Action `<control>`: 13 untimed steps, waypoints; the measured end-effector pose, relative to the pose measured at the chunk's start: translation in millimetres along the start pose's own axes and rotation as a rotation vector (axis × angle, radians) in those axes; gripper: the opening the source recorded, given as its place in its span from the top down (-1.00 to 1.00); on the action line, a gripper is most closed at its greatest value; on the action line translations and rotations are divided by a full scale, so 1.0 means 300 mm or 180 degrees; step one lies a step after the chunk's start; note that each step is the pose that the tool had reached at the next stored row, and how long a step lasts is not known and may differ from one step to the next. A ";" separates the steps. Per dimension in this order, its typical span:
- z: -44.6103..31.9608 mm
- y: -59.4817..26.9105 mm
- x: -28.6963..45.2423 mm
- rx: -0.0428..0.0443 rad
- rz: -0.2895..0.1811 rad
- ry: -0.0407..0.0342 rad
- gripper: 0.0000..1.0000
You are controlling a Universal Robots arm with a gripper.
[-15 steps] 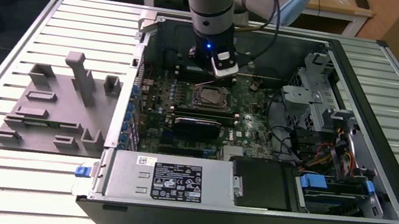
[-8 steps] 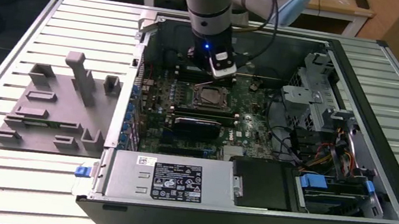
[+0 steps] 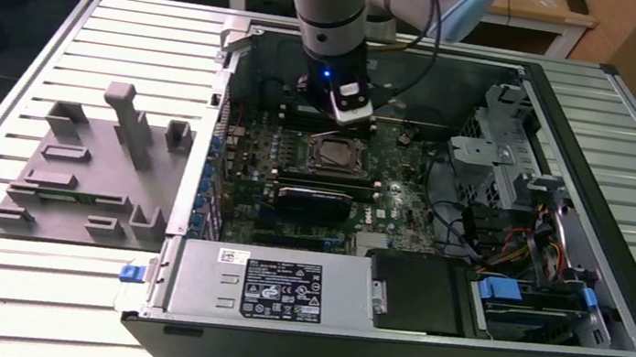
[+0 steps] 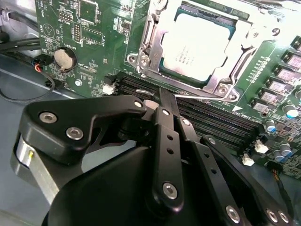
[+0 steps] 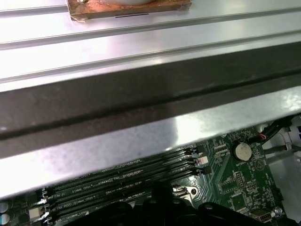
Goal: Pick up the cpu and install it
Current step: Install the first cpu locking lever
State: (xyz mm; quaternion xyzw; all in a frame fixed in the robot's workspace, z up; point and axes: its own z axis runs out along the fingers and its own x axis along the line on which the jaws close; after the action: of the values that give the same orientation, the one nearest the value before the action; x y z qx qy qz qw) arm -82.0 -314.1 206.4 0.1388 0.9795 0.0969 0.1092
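The cpu point(image 4: 197, 44) lies flat in its socket on the green motherboard, silvery top up, with the metal socket frame point(image 4: 141, 56) around it. In the exterior view the socket point(image 3: 331, 154) sits mid-board inside the open computer case. My gripper point(image 4: 164, 98) hangs just off the socket's edge, over the memory slots point(image 4: 211, 117). Its black fingers point(image 4: 165, 141) are drawn together with nothing between them. In the exterior view the gripper point(image 3: 348, 120) is a little beyond the socket, low inside the case. Its dark body point(image 5: 160, 209) shows in the first wrist view.
The case wall point(image 5: 141, 103) rises close beside the gripper. A coin battery point(image 4: 62, 57) and cables lie near it. A power supply point(image 3: 267, 287) and drive cage point(image 3: 504, 166) fill other parts of the case. Grey fixture blocks point(image 3: 86, 166) stand on the slatted table at the exterior view's left.
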 end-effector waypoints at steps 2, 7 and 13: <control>0.002 0.001 0.004 0.0003 0.0018 -0.0005 0.79; 0.007 0.002 0.011 0.0018 0.0092 -0.0022 0.79; 0.016 0.006 0.018 0.0050 0.0257 -0.0061 0.79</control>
State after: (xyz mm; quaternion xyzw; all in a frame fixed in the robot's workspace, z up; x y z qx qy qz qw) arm -85.6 -310.0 201.3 0.1800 0.9728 0.0922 0.1134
